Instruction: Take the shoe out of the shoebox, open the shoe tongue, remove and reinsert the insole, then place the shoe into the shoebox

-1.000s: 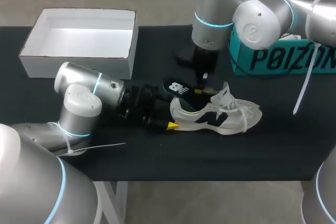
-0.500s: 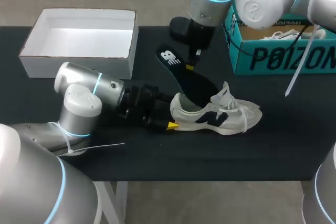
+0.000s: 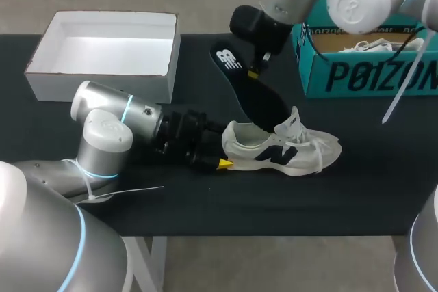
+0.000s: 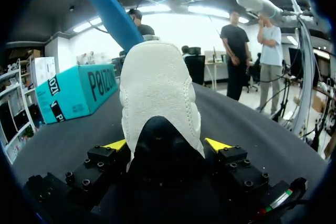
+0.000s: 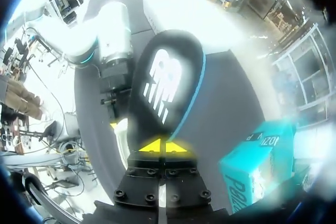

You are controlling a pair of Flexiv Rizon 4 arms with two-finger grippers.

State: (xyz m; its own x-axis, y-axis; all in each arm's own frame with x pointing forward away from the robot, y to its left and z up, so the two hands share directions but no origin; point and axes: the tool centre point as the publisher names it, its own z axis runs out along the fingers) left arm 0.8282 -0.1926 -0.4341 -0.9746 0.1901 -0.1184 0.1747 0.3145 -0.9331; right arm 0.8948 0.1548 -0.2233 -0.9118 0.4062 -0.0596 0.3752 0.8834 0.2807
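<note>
2 shoes (image 3: 280, 148), 1 insole (image 3: 250, 90), 2 boxes (image 3: 102, 76) (image 3: 369, 73)

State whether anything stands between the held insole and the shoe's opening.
Nothing visible does. The insole, pinched in the right gripper, slopes down to the opening of the shoe; the tongue stands forward of it, and the left gripper holds only the heel.

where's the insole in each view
head: insole slants up from the shoe, in the right gripper.
left wrist: blue underside arching up beyond the shoe's heel.
right wrist: between the jaws, logo facing the camera.
landmark: teal shoebox, in all three.
</note>
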